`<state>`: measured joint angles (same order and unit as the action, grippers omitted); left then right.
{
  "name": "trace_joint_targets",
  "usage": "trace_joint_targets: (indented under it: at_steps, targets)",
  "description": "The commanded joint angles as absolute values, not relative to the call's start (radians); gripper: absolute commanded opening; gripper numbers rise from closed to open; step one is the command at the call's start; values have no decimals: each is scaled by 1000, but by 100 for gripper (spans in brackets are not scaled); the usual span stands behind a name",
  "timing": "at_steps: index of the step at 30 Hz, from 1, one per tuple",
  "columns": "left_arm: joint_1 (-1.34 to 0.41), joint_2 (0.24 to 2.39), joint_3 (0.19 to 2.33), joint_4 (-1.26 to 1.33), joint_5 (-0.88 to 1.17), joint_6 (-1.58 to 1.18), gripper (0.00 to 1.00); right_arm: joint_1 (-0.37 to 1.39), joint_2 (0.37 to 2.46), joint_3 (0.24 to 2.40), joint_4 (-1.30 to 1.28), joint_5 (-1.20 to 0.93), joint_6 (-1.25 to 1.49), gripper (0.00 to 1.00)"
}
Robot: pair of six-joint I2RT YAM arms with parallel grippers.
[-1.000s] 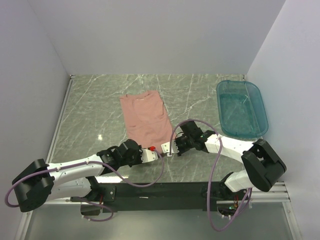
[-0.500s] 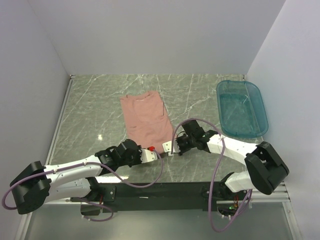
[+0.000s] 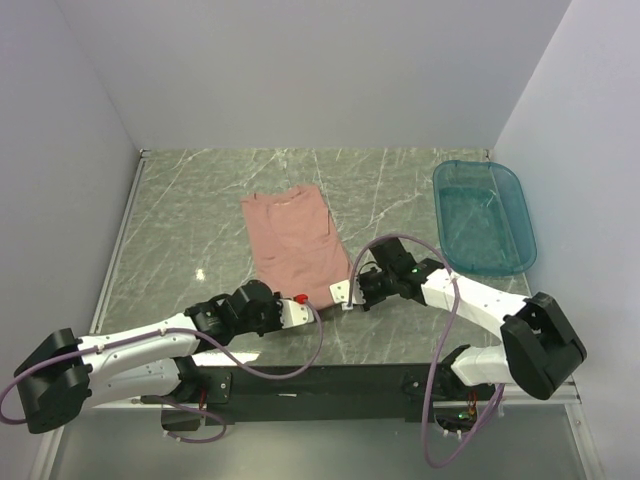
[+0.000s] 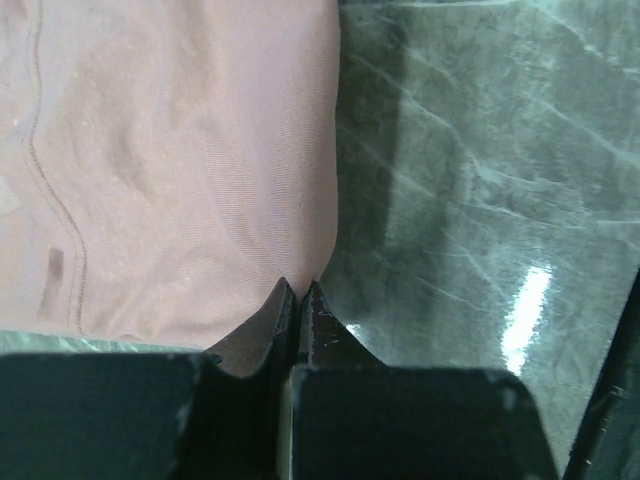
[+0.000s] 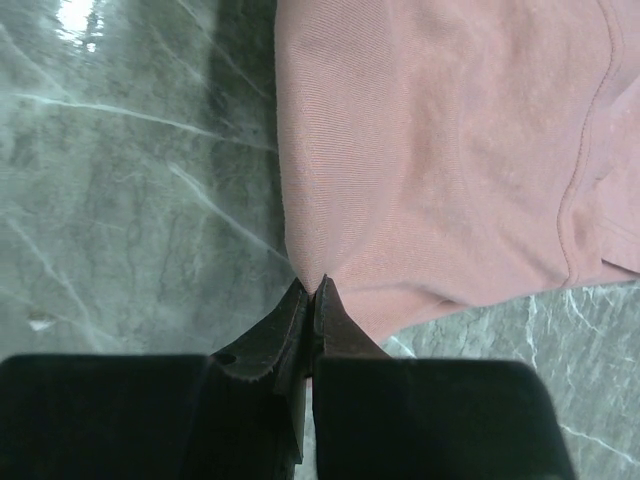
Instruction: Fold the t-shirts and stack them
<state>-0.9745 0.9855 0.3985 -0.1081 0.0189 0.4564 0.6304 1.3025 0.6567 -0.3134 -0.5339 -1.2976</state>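
A dusty-pink t-shirt [image 3: 295, 242] lies folded into a long strip on the marble table, collar end toward the back. Both grippers meet at its near end. My left gripper [image 3: 306, 300] is shut, its tips pinching the near edge of the t-shirt [image 4: 180, 180] at a corner, where the cloth puckers into the left gripper [image 4: 297, 290]. My right gripper [image 3: 341, 293] is shut too. It grips the other near corner of the t-shirt [image 5: 450, 150], the fabric drawn to a point between the tips of the right gripper [image 5: 312, 287]. The print is not visible.
A translucent teal tub [image 3: 483, 215] stands at the right side of the table [image 3: 190, 220], close to the right wall. White walls close in the left, back and right. The arms' base rail [image 3: 320, 380] runs along the near edge.
Both grippers have risen slightly, still shut on the near end of the t-shirt, and the cloth's near edge has moved a little with them.
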Motion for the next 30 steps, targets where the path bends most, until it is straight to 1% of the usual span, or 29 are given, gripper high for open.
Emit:
trace_joint_targets:
  at_steps: [1, 6, 19, 30]
  targets:
    - [-989, 971, 414, -110, 58, 439, 0, 624, 1262, 707, -374, -580, -1299, 0]
    - [-1017, 977, 420, -123, 63, 428, 0, 621, 1244, 707, -411, -581, -1307, 0]
    - [-1163, 999, 428, -126, 32, 359, 1, 623, 1115, 660, -544, -566, -1338, 0]
    - [-1175, 985, 426, -127, 25, 359, 1, 623, 1109, 661, -561, -575, -1327, 0]
